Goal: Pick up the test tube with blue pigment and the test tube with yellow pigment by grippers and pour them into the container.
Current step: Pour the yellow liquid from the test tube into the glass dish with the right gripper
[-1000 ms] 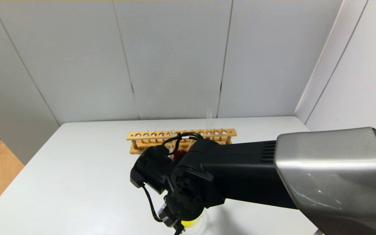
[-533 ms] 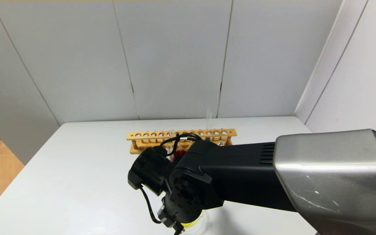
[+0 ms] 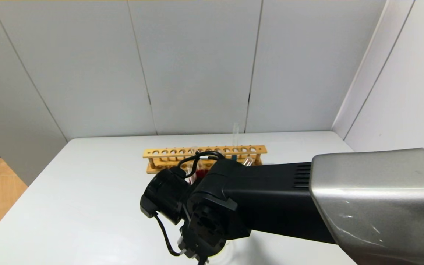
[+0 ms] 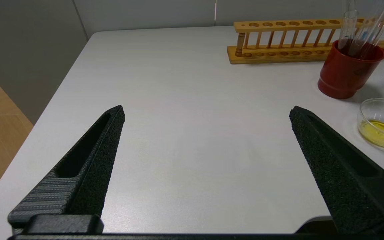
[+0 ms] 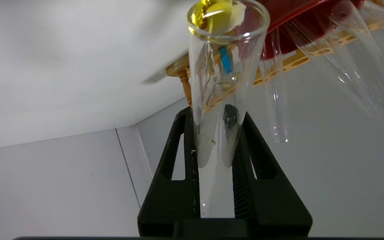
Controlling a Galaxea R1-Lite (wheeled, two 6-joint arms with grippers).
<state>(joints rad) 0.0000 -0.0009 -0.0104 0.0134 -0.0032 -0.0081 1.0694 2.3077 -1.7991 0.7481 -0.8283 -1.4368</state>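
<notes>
Container (image 4: 382, 125) holds yellow liquid; right gripper (image 5: 216, 116) jaws pinch upended yellow-pigment tube (image 5: 223, 70). Left gripper (image 4: 207, 113) jaws spread over bare counter (image 4: 185, 100).

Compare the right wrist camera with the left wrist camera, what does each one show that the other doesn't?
Only the right wrist view shows the right gripper, shut on a near-empty test tube turned mouth-down over yellow liquid.

Only the left wrist view shows the left gripper, open above the bare table, and the whole container holding yellow liquid beside it.

Both show the wooden rack, the red beaker with clear tubes in it, and yellow liquid.
</notes>
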